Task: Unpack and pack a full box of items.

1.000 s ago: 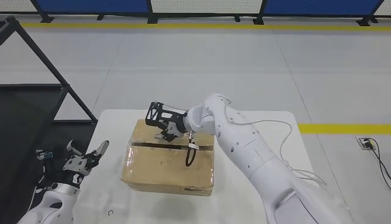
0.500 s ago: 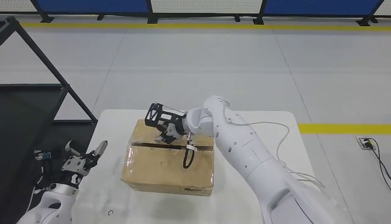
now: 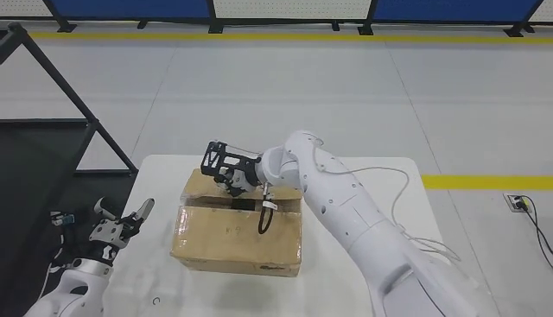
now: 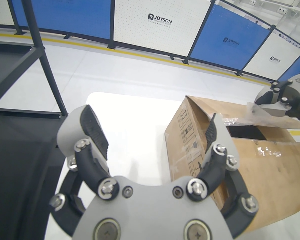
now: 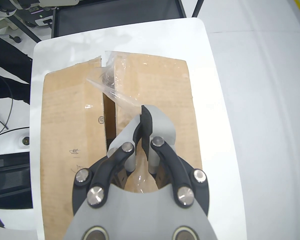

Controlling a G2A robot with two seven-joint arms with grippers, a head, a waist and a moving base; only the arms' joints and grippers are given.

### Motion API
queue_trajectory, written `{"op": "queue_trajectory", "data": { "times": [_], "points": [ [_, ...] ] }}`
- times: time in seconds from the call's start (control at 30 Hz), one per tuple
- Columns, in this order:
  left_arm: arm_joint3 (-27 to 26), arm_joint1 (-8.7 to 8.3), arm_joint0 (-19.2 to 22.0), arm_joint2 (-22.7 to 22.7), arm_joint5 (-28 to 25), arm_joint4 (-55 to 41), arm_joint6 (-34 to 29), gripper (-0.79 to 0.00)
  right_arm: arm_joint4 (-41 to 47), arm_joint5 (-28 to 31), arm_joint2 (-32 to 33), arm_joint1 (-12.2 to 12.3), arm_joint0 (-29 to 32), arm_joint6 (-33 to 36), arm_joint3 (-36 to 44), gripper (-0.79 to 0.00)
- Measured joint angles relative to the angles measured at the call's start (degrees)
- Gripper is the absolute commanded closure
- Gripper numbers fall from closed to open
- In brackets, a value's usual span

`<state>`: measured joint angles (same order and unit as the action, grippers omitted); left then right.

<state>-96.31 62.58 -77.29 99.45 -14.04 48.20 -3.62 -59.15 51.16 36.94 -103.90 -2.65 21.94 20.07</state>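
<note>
Brown cardboard box (image 3: 238,239), white table (image 3: 164,187): right gripper (image 5: 143,112) pinching clear tape strip (image 5: 110,86); left gripper (image 4: 150,116) spread wide, left of box.

The top camera sat high up and looked down at the table (image 3: 164,187) and the box (image 3: 239,235) from far off. The left wrist camera sat right behind the left gripper (image 4: 150,116), low by the table, and looked sideways at the box. The right wrist camera sat right behind the right gripper (image 5: 143,109) and looked straight down at the box top, very near. All three saw the box. Both wrist views saw the tape (image 5: 115,88).
</note>
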Motion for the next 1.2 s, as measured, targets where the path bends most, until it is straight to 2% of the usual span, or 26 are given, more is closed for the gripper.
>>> {"op": "queue_trajectory", "data": {
  "times": [0.23,0.43,0.67,0.93,1.2],
  "points": [
    [-1.13,0.03,0.15,-0.76,-0.31,0.86,-1.21,-0.785,-9.53,-3.28,-1.39,1.97,2.29,-8.51,5.93,0.0],
    [-1.79,0.06,0.64,-1.39,-0.23,1.8,-1.98,-0.785,-17.1,-8.72,-1.01,4.54,5.99,-12.04,13.85,0.0],
    [-2.11,0.14,0.85,-2.32,0.01,2.75,-2.38,-0.785,-21.85,-11.96,3.6,8.82,12.6,-9.57,26.88,0.0],
    [-2.62,0.26,0.49,-2.82,0.38,3.33,-2.22,-0.785,-26.23,-11.16,11.53,13.77,23.64,-3.4,45.77,0.0],
    [-3.1,0.35,-0.16,-2.79,0.73,3.52,-1.94,-0.785,-29.48,-12.17,16.08,16.03,31.56,-3.44,57.13,0.0]
  ]
}}
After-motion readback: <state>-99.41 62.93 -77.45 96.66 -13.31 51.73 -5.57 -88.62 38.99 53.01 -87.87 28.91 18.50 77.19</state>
